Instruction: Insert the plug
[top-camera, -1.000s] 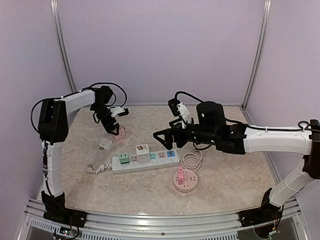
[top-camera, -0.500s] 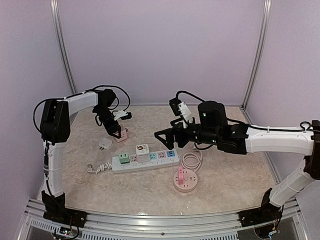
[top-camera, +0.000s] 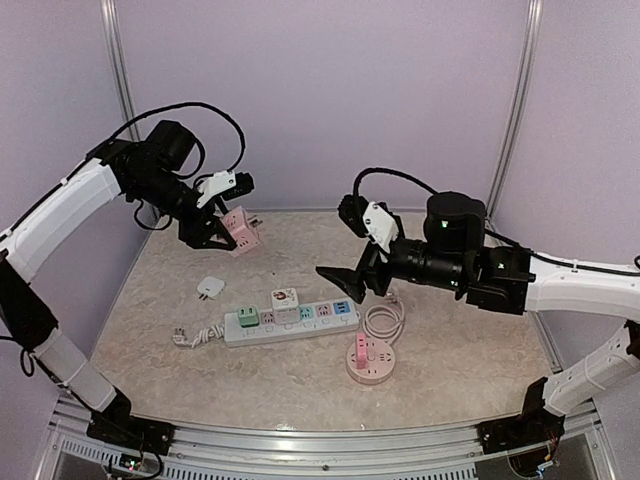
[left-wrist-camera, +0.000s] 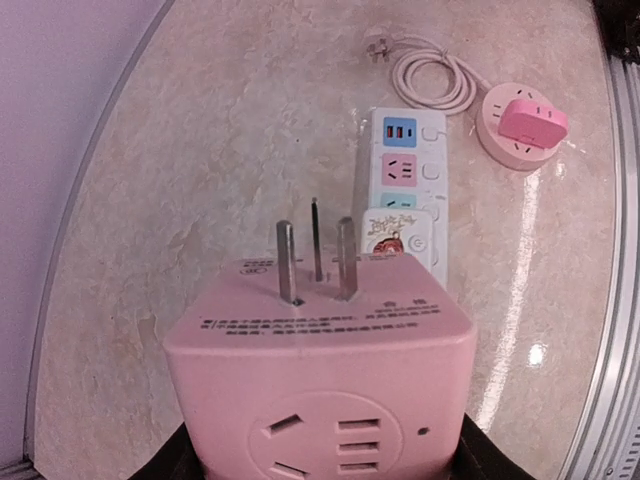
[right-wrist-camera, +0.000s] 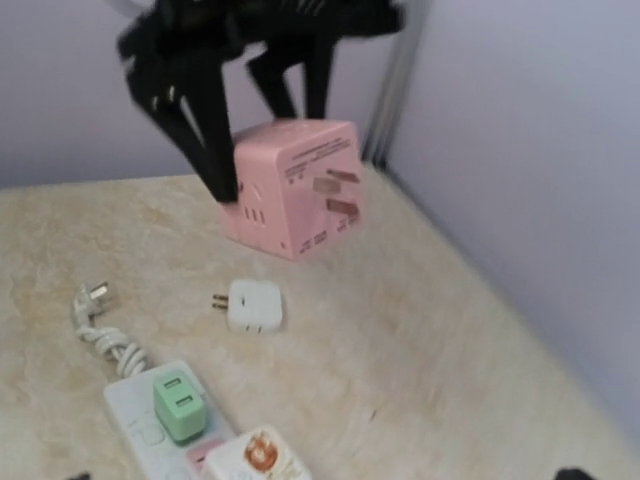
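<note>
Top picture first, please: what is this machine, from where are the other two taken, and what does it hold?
Two robot arms are bolted to a table; the top view looks down from behind them. The other pictures come from cameras on their wrists. The left gripper holds a pink cube adapter in the air. The right gripper is open and empty. On the table lie a white power strip, a small white plug and a round pink socket.

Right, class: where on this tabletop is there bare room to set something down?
Bare beige tabletop lies along the near edge, between the long white power strip and the metal front rail, and at the far middle. Crowded: the centre, with strip, small white adapter and round pink socket.
</note>
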